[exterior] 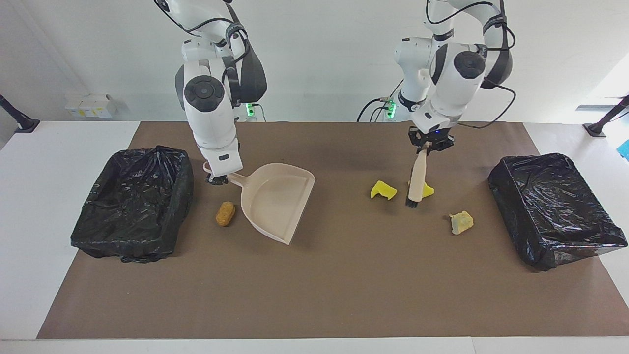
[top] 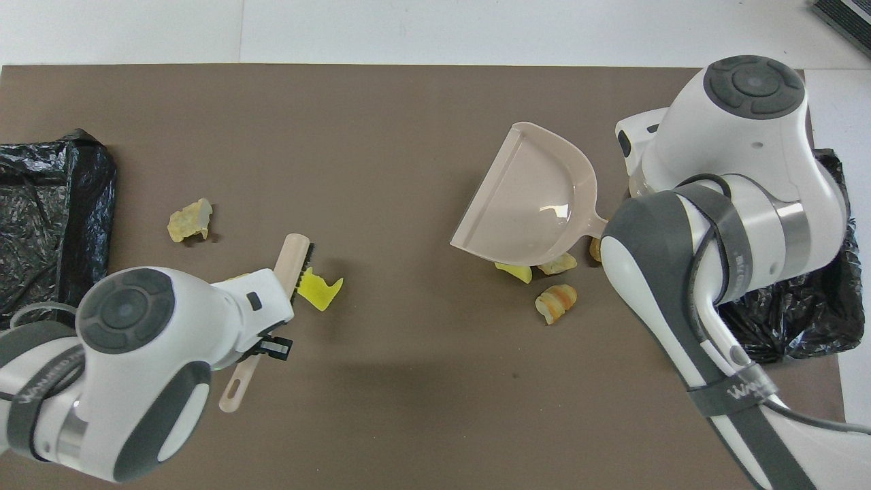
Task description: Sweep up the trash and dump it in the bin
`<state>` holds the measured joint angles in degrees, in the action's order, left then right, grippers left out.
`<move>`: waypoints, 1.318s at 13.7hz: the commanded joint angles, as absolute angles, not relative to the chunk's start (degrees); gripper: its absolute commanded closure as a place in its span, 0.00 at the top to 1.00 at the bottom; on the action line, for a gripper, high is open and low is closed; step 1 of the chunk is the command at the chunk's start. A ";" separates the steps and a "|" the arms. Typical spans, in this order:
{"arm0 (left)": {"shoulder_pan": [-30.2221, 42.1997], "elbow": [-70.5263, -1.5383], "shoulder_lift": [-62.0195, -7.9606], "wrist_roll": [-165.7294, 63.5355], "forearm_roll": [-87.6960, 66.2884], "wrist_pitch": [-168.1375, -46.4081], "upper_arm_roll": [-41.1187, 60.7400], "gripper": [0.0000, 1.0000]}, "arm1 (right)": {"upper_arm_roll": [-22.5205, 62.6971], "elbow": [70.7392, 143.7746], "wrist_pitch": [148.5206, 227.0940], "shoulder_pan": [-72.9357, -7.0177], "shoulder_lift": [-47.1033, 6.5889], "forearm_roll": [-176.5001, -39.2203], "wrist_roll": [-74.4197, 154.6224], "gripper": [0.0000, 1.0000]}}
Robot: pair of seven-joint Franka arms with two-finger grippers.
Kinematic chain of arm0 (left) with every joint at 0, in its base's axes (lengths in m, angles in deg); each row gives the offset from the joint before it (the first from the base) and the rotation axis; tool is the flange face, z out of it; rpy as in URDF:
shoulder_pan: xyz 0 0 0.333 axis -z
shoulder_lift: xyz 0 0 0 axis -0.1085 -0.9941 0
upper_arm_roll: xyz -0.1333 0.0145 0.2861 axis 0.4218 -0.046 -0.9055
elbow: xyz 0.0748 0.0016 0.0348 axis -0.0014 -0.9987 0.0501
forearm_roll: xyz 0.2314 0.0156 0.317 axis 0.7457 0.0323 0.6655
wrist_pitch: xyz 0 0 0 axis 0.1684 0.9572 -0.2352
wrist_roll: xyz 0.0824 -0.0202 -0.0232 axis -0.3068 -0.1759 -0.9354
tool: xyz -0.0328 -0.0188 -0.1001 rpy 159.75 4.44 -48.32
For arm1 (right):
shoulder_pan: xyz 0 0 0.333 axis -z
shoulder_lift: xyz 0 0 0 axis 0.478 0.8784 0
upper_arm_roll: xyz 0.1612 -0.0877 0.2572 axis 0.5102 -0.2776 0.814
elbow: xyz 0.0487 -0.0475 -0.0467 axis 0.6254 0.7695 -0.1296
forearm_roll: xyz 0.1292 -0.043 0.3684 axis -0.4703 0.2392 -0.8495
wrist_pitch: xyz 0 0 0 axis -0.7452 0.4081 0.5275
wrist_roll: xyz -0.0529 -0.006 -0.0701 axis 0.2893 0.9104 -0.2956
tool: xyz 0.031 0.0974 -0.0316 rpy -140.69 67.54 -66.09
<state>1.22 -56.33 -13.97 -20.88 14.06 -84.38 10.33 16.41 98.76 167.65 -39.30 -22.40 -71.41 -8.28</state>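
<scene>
Mostly bright yellow sponge scraps (exterior: 383,190) and tan lumps (exterior: 225,213).

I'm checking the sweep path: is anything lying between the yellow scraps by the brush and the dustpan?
Nothing visible does. Between the two yellow scraps under the left gripper's brush and the dustpan held by the right gripper, the brown mat shows bare.

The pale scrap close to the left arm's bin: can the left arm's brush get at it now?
Probably yes. The left gripper holds the brush over the yellow sponge pieces, and the pale scrap lies beside them on open mat, with nothing between. The dustpan, in the right gripper, is not in the way.
</scene>
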 commanded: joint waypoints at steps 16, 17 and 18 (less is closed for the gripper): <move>-18.98 -42.11 -36.20 9.26 28.32 -100.90 11.35 0.00 | 17.11 109.85 181.39 -57.20 -20.04 -71.82 8.03 0.00; -18.45 -44.41 -34.87 9.26 28.32 -100.64 11.35 0.00 | 17.11 109.85 181.56 -57.29 -20.04 -71.73 6.28 0.00; -18.18 -45.48 -34.08 9.43 28.41 -99.68 11.35 0.00 | 17.11 109.94 181.83 -57.47 -20.04 -71.73 5.57 0.00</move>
